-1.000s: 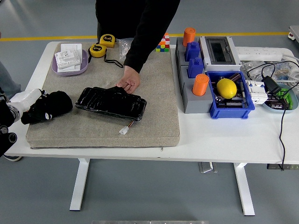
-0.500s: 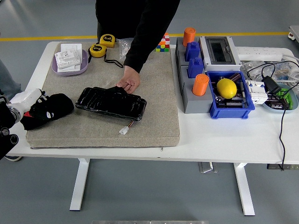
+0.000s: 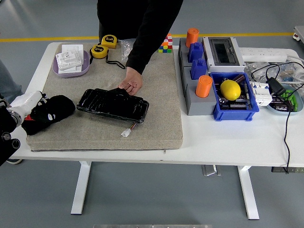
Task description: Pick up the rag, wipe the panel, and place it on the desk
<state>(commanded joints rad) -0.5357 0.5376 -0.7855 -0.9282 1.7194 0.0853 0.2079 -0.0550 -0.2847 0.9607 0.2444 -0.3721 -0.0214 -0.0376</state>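
A white table (image 3: 223, 142) is carrying a grey mat (image 3: 156, 118) under most of the things. On the mat's left edge the left hand (image 3: 40, 114) is lying with the black rag (image 3: 59, 105); whether it is clenching the rag I cannot tell, since its fingers are down in the black cloth. The glossy black panel (image 3: 113, 104) is lying flat near the mat's middle, just right of the rag (a small white plug (image 3: 126, 133) is trailing from its near edge). A person at the far side is pressing one hand (image 3: 130, 84) on the panel's far edge. Right of the mat, a lemon (image 3: 230, 89) is sitting in a blue bin (image 3: 236, 110).
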